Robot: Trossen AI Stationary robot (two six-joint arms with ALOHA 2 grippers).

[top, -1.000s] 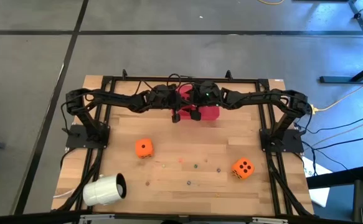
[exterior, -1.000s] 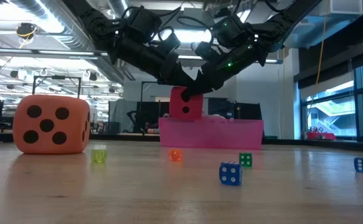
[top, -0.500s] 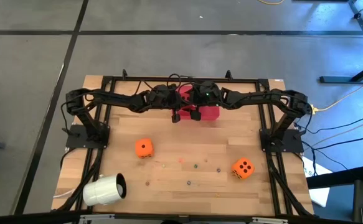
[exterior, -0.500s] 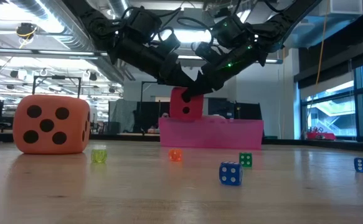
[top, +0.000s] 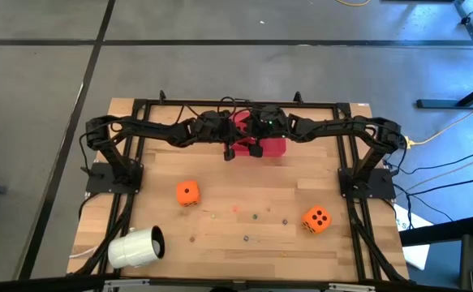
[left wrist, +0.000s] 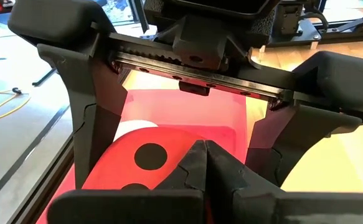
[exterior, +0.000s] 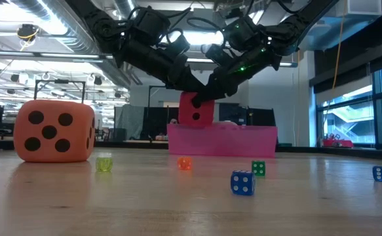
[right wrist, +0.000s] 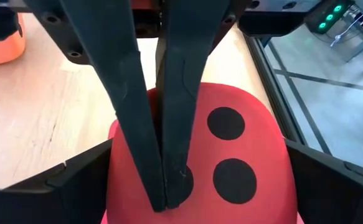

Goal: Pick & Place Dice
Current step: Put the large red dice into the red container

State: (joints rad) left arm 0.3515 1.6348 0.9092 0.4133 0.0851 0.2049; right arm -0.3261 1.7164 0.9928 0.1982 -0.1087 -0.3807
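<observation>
Right wrist view puts us right at the jaws. The right gripper (right wrist: 200, 193) stands as wide as it goes, one dark finger on each flank of the red die (right wrist: 243, 143), touching it or just beside it; we cannot tell whether they press. The left gripper (right wrist: 167, 199) comes in from the opposite side with its two fingers pressed together and nothing between them. Their tips rest on or just over the die's upper face, close to a pip.

Left wrist view shows the same meeting from the other side. A pale shape (left wrist: 134, 126) beside the red die may be the pink die, though we cannot be sure.

In the high view both grippers meet at the upper centre of the frame, over the red tray (top: 275, 148). In the low view the red die rises above the tray's front wall, at frame centre.

We judge the die light and soft, likely foam. It should give under the fingers rather than slip, so a modest squeeze across two opposite flat faces, near their middle, ought to carry it. Pinching a corner or edge risks the cube twisting out.

Farther out on the table (top: 244, 199), one orange die (top: 187, 193) lies left of centre and another orange die (top: 316, 218) at lower right, well apart. The white cup (top: 136, 246) lies on its side at lower left. Tiny coloured dice (exterior: 242, 183) are scattered between them.
</observation>
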